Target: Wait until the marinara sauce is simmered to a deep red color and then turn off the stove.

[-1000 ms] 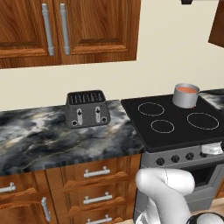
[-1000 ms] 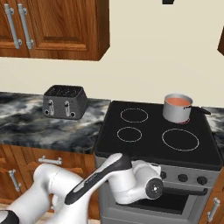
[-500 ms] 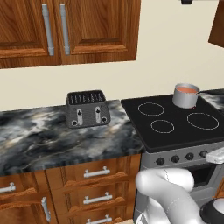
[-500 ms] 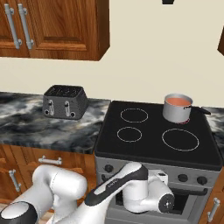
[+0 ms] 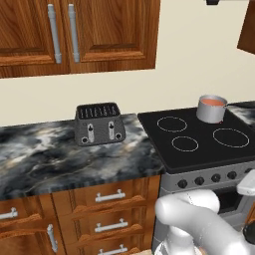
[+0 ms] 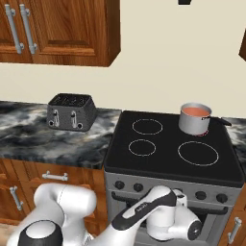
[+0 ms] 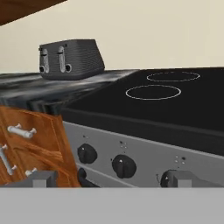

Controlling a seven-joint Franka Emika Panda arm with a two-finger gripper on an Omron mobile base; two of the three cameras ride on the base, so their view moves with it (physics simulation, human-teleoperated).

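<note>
Sauce: the marinara sauce (image 6: 194, 111) sits orange-red in the saucepan (image 6: 193, 124), upper right, rear burner.
Pincer: gripper (image 7: 111, 183) released, low before the stove (image 6: 144, 166) knobs (image 7: 124, 166).
Advice: wait for deeper red, then turn the matching knob.

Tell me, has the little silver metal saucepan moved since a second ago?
No. The little silver metal saucepan sits on the same back ring of the black glass cooktop.

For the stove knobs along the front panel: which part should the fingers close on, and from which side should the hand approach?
Grip a knob across its round black body, one finger on each side, coming straight at the stove front. The knobs stick out from the upright grey panel below the cooktop, so their sides are free only from the front. The gripper is open, low before that panel. Which knob controls the saucepan burner cannot be told.
</note>
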